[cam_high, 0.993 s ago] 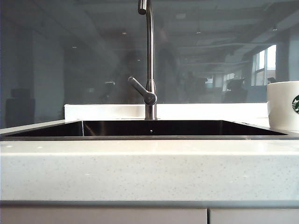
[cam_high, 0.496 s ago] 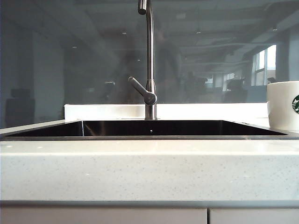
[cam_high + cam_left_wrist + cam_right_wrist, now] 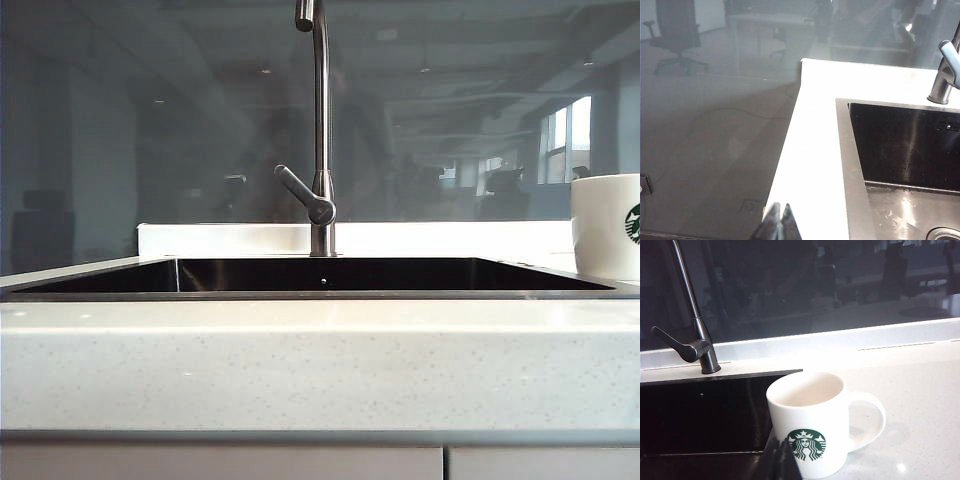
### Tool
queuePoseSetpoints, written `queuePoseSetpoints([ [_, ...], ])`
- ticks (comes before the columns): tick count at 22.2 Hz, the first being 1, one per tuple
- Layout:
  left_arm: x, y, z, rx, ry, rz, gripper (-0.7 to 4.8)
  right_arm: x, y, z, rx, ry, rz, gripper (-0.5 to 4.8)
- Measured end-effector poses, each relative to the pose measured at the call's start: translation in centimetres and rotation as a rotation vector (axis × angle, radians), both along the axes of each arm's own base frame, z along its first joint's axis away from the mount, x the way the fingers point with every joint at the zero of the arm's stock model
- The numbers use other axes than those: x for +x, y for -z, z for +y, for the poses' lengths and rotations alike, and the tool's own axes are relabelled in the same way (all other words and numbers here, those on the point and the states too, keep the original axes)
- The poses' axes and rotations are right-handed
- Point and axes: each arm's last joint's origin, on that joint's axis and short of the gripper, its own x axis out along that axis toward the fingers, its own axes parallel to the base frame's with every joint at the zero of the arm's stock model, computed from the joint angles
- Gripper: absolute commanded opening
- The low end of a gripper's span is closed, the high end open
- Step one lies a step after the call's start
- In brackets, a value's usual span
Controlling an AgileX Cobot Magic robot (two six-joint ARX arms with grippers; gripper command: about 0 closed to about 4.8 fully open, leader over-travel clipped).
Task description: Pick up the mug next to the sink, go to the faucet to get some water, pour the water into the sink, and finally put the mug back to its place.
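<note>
We see the white mug (image 3: 812, 422) with its green siren logo standing upright on the pale countertop (image 3: 320, 365) just beside the sink (image 3: 330, 275), handle pointing away from the basin. Only the right wrist view shows that handle. Left gripper (image 3: 781, 223) and right gripper (image 3: 780, 460) are closed, empty.

**Mug upright on the counter beside the dark sink**

The white ceramic mug with the green siren logo (image 3: 812, 422) stands upright and looks empty at the sink's 3 o'clock side, handle turned away from the basin. The black rectangular recessed sink (image 3: 330, 274) sits in pale stone. The slim brushed-steel gooseneck faucet (image 3: 320, 150) rises at its 12 o'clock edge, lever angled leftward.
</note>
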Motion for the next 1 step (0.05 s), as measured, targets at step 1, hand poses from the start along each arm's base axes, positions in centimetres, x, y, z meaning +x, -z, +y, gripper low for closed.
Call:
queuePoseSetpoints([
  [1, 0.00, 0.00, 0.00, 0.000, 0.000, 0.000, -0.06, 0.00, 0.00, 0.00, 0.000, 0.000, 0.000, -0.06],
])
